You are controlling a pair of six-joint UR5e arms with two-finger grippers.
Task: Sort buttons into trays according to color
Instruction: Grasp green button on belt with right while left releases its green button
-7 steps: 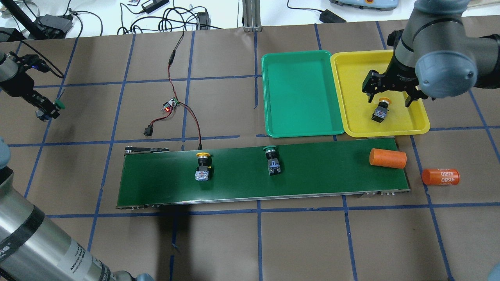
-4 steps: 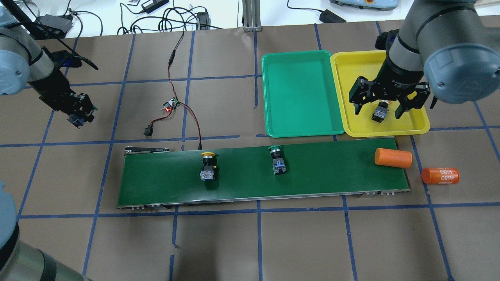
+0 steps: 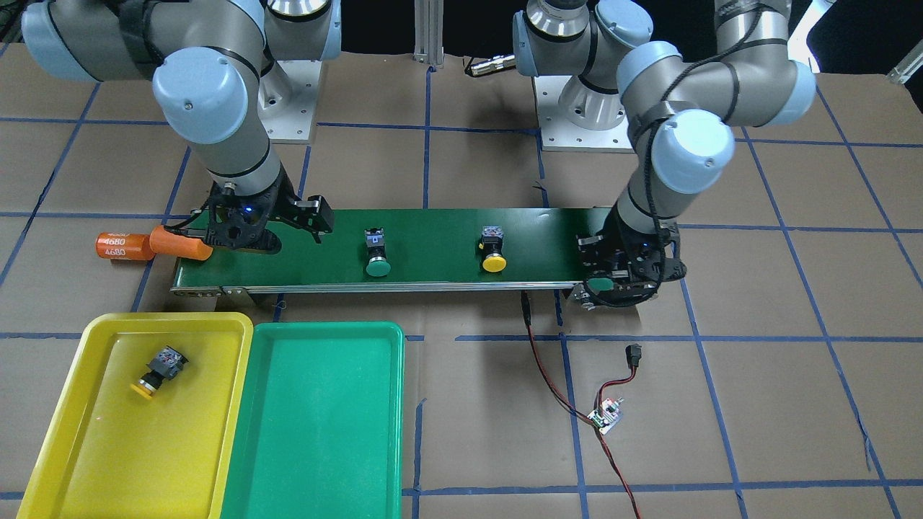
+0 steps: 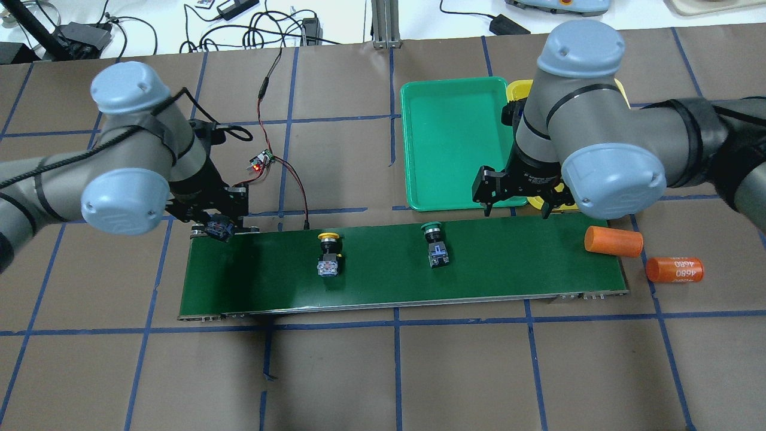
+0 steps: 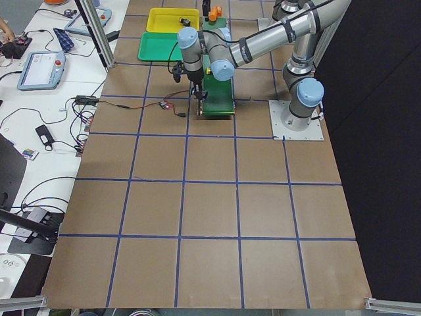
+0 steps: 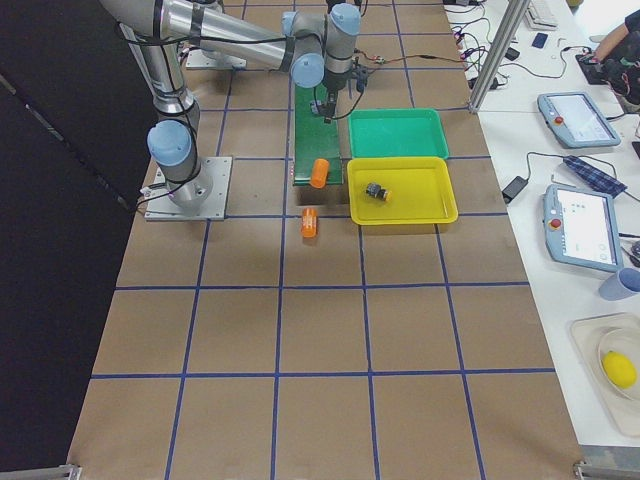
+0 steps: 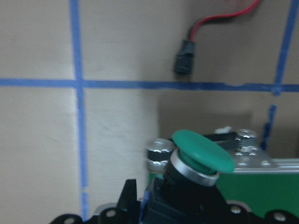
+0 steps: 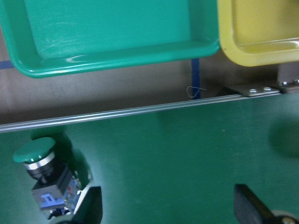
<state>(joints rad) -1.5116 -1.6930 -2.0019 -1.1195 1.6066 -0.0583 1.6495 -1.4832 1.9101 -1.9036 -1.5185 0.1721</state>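
My left gripper [image 4: 218,228] is shut on a green button [image 7: 203,152] and holds it over the left end of the conveyor belt [image 4: 508,269]. My right gripper [image 4: 519,203] is open and empty above the belt's far edge, just in front of the green tray [image 4: 455,143]. A yellow button [image 4: 328,254] and a green button [image 4: 435,245] lie on the belt. Another yellow button [image 3: 160,367] lies in the yellow tray [image 3: 94,447]; my right arm hides it in the overhead view. The green tray holds nothing.
An orange cylinder [image 4: 613,241] lies at the belt's right end and a second one [image 4: 674,269] on the table beside it. A small circuit board [image 4: 262,160] with red and black wires lies behind the belt's left part.
My left arm has swung right from the table's left side to the belt's left end, still holding the green button. My right gripper has left the yellow tray, moving left toward the belt.
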